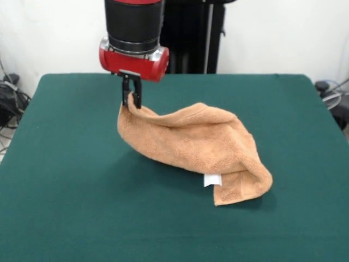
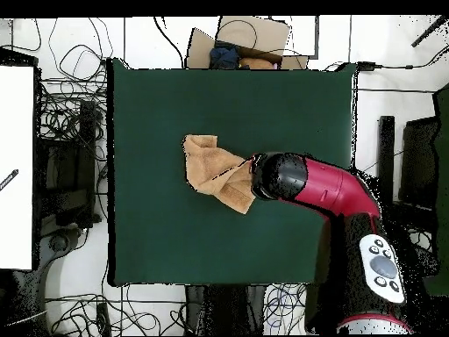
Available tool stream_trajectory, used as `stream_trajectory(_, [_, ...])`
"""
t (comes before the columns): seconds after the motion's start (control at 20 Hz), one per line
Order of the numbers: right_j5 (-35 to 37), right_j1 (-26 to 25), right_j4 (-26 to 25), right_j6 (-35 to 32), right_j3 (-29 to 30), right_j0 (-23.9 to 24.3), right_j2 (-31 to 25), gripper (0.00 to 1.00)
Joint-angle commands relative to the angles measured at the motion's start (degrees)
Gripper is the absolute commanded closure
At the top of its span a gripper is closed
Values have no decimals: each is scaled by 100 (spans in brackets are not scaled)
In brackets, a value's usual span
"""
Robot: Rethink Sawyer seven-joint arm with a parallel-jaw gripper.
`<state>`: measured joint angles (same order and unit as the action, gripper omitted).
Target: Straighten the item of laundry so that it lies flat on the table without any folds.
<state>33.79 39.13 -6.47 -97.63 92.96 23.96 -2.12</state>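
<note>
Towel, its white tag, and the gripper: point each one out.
Towel [image 1: 202,139]: front view, middle of the draped cloth.
White tag [image 1: 212,179]: front view, tag's centre at the lower edge.
Gripper [image 1: 131,100]: front view, between fingertips pinching the raised corner.

From the front you lose the arm [image 1: 134,24] above its wrist, where the top edge cuts it off. The near edge of the surface [image 1: 65,207] runs out of the bottom of that view. You cannot read the white tag [image 1: 212,179] on the towel [image 1: 191,139]; it is too small. The towel's underside and inner folds are hidden by its own draped cloth. The pinched corner disappears between the tips of the claw [image 1: 131,98]. From overhead, the arm's round wrist [image 2: 279,175] covers the claw entirely, along with the towel's [image 2: 215,171] lifted corner.
</note>
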Motion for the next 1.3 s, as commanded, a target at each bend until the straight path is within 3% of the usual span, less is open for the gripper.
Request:
stream_trajectory(0.05, [675,-162,-492,1112,-372,293,-855,100])
stream_trajectory(0.6, [1153,-449,-838,1274,-998,648,-1314,100])
stream_trajectory(0.8, [1076,-362,-957,1252,-811,761,-1418,100])
stream_trajectory(1.3, [1506,-611,-1190,1360,-1345,916,-1720,100])
